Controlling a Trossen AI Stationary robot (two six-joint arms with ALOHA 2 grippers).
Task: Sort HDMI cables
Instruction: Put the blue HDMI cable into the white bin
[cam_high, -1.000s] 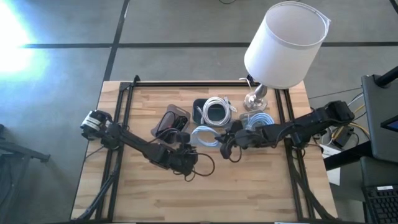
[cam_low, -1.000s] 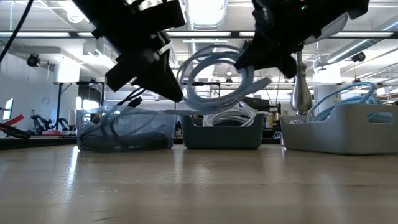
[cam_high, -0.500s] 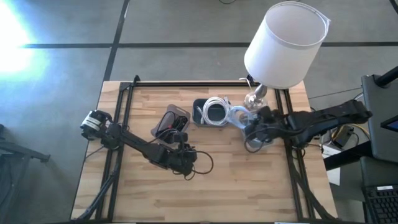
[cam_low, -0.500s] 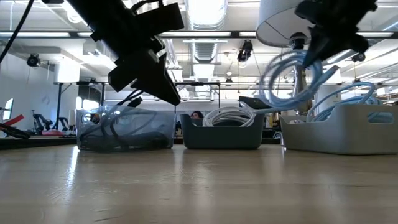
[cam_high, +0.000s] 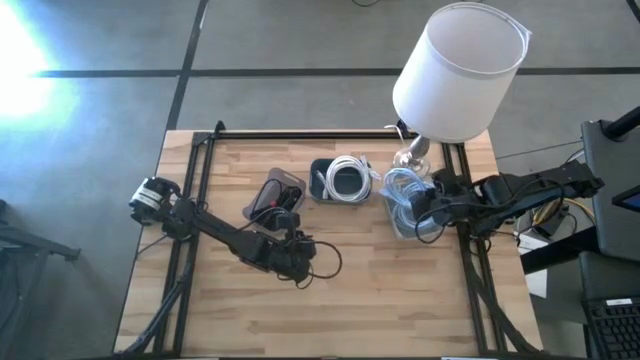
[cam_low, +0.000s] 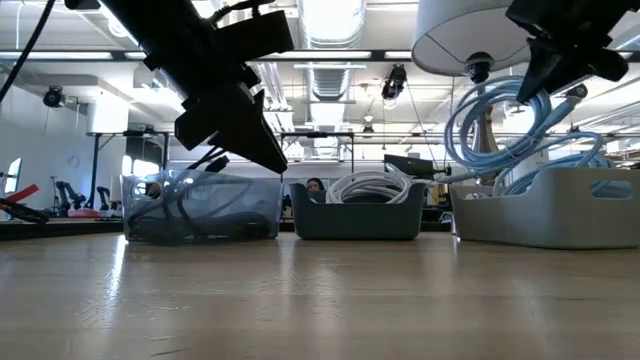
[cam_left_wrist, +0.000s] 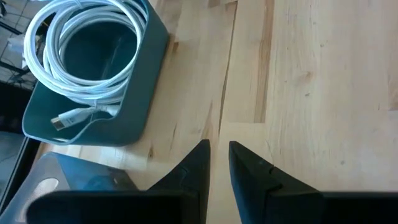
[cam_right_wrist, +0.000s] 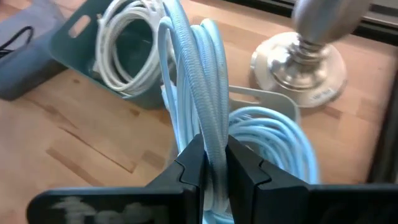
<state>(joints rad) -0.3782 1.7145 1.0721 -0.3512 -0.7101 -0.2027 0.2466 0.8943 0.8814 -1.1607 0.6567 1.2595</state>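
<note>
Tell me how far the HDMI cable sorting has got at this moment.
Nearly finished, it looks. White coils lie in the dark middle bin, black cables in the clear bin, and light-blue coils in the pale bin. The right gripper holds one more light-blue coil above that pale bin; it remains to be dropped. The left gripper hangs over bare table, carrying nothing. No loose cables show.

My right tool (cam_right_wrist: 214, 163) is black and grips a light-blue coil (cam_right_wrist: 198, 81). A white coil (cam_left_wrist: 87, 53) lies in a dark teal bin (cam_left_wrist: 134, 102). The counter (cam_high: 390, 290) is pale wood.
</note>
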